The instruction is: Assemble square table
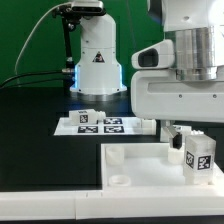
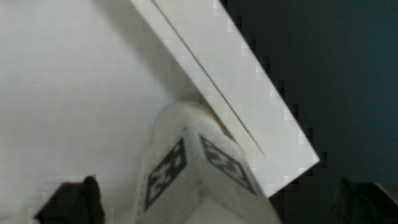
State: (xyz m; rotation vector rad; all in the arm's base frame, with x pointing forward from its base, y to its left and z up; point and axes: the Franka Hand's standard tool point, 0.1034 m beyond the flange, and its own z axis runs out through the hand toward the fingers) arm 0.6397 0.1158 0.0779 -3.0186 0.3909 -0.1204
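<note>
One arm (image 1: 185, 88) points straight down — claw (image 2: 217, 205) spread apart, straddling an upright leg (image 1: 198, 157) without touching.

The tabletop (image 1: 140, 170) has three round white shapes on the exterior view's left of the leg (image 1: 197, 153) under the gripper (image 1: 187, 140). Behind the tabletop, a tagged white piece (image 1: 88, 117) and the arm's base (image 1: 97, 62) stand in the way.

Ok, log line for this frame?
gripper: looks open, around table leg | table leg: over square tabletop, near its edge | contact: unclear
</note>
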